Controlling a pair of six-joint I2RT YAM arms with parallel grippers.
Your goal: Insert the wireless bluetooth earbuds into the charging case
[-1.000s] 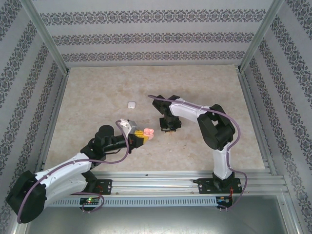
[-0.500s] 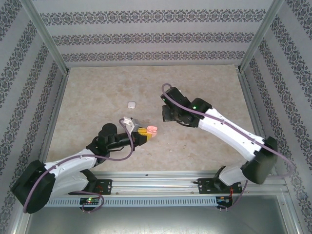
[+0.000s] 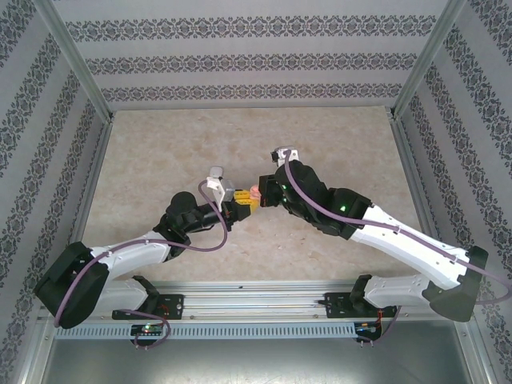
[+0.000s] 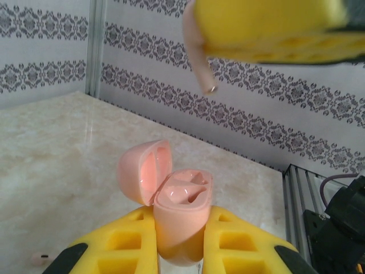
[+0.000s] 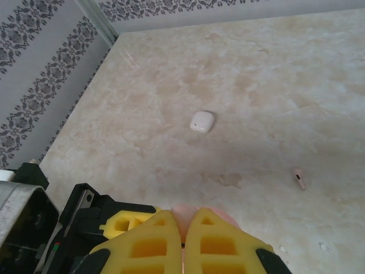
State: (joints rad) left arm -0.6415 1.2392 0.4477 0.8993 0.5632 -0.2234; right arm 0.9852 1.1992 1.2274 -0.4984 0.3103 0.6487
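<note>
Swung left since a second ago, pinching a pink earbud (image 4: 197, 54) in the right gripper (image 5: 183, 220) just above the open pink charging case (image 4: 182, 200), clamping that case upright in the left gripper (image 4: 181, 240), leaving another earbud (image 5: 299, 178) and a white rounded piece (image 5: 202, 121) lying apart on the marble table (image 5: 256, 68).

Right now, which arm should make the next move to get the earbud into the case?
Right. The right gripper pinches an earbud over the open charging case, which the left gripper holds with its lid back. The right arm likely only needs to lower.
</note>
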